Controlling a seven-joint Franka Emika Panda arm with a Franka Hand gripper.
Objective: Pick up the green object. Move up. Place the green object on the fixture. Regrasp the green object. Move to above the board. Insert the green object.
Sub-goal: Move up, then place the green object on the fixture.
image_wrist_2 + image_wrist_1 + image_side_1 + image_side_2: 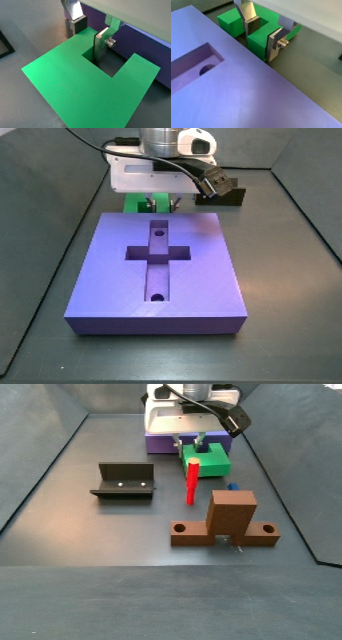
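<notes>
Pincer (pixel 89 37) — low at green object (pixel 80 85) | fingers straddle one notch arm | closed on it — beside board (pixel 251 95)

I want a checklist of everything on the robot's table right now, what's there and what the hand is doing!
Surface: dark grey floor, walled sides.
Green object: the green object lies flat beside the board; not lifted as far as the views show.
Board: purple, cross recess and two round holes empty.
Fixture: the fixture stands apart, nothing in it.
Clutter: red peg, brown block, a blue piece mostly hidden behind the block.
Hand: the hand is low over the green object, one finger in its notch, the other outside, an arm of the piece between them; it is clamped.
Cables: black cable on the arm.
Surroundings: nothing seen.
</notes>
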